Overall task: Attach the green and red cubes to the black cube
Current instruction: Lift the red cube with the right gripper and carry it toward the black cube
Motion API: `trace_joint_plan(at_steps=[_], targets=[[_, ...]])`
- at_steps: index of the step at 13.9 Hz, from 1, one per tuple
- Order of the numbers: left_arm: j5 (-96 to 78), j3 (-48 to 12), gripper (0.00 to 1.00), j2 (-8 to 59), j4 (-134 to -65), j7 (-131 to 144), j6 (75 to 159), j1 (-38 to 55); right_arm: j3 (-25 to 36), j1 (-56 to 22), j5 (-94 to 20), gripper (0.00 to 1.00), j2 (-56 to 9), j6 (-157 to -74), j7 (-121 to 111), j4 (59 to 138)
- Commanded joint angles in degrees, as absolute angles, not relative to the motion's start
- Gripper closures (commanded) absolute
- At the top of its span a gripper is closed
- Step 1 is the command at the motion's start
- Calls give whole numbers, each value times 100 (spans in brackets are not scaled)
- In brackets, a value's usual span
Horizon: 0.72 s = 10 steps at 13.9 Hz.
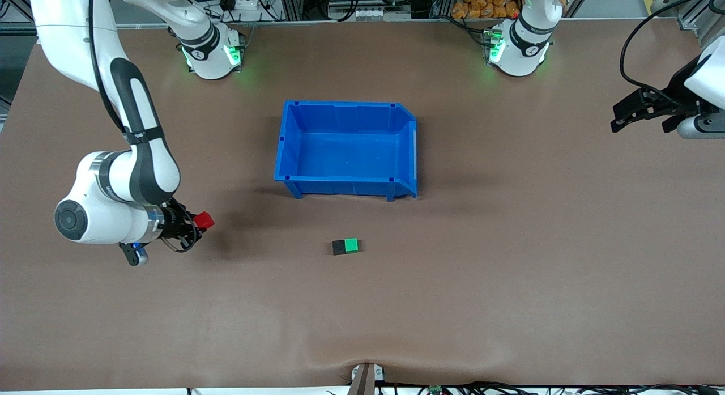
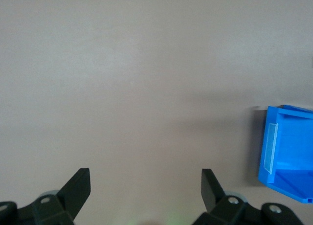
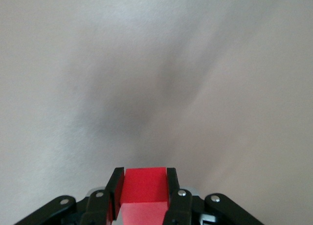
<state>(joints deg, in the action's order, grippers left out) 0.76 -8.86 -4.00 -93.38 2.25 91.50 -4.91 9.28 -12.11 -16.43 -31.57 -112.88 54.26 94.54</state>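
The black cube [image 1: 338,247] and the green cube [image 1: 352,245] lie side by side, touching, on the brown table, nearer the front camera than the blue bin. My right gripper [image 1: 199,221] hovers above the table toward the right arm's end, shut on the red cube [image 1: 203,220]. In the right wrist view the red cube [image 3: 145,190] fills the gap between the two black fingers [image 3: 172,186]. My left gripper [image 1: 623,116] waits at the left arm's end of the table, open; in the left wrist view its fingers [image 2: 78,187] stand wide apart over bare table with nothing between them.
A blue bin [image 1: 346,150] with nothing in it stands mid-table, between the robots' bases and the joined cubes. One of its corners [image 2: 288,146] shows in the left wrist view. Cables lie along the table edge nearest the front camera.
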Motion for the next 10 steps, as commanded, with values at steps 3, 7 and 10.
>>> trace_joint_plan(at_steps=[3,7,10], targets=[[167,-1028,0,-431,-9202,229,8921,-518,958,-1459,-1705,100,-3243,-11232,6081,9203],[167,-976,0,-422,-9202,185,8921,-571,949,-1617,-1723,100,-3453,-11259,6468,8966],[167,-967,0,-352,-9185,167,8930,-571,949,-1740,-2178,100,-3638,-11276,6706,8824]])
